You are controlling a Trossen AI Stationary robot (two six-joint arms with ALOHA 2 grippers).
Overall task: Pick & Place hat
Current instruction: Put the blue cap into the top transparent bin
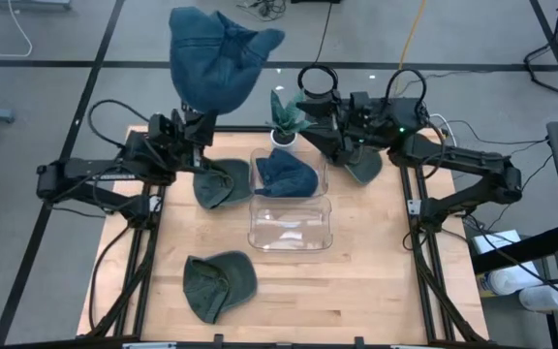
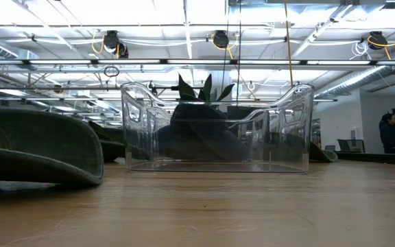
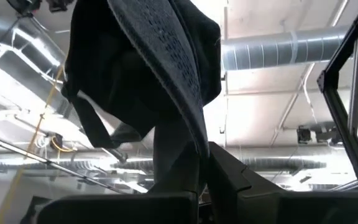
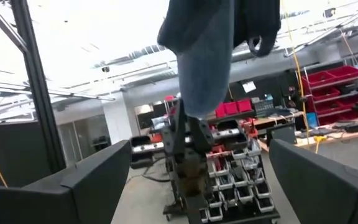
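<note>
— What is your left gripper (image 1: 199, 124) doing?
— It is clamping a blue hat (image 1: 216, 60) and holding it high above the table's back-left edge, left of the clear bin (image 1: 290, 225).

— And your right gripper (image 4: 199, 180)?
— It is sitting behind the bin near the small plant (image 1: 286, 118), fingers spread wide, carrying nothing. Another blue hat (image 1: 287, 174) is lying inside the bin.

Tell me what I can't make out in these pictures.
- left hand: in the high view, the raised blue hat covers its fingertips.
- binned hat: in the low view, only a dark shape behind the clear bin walls.
- green hat: in the high view, mostly under the right arm.
</note>
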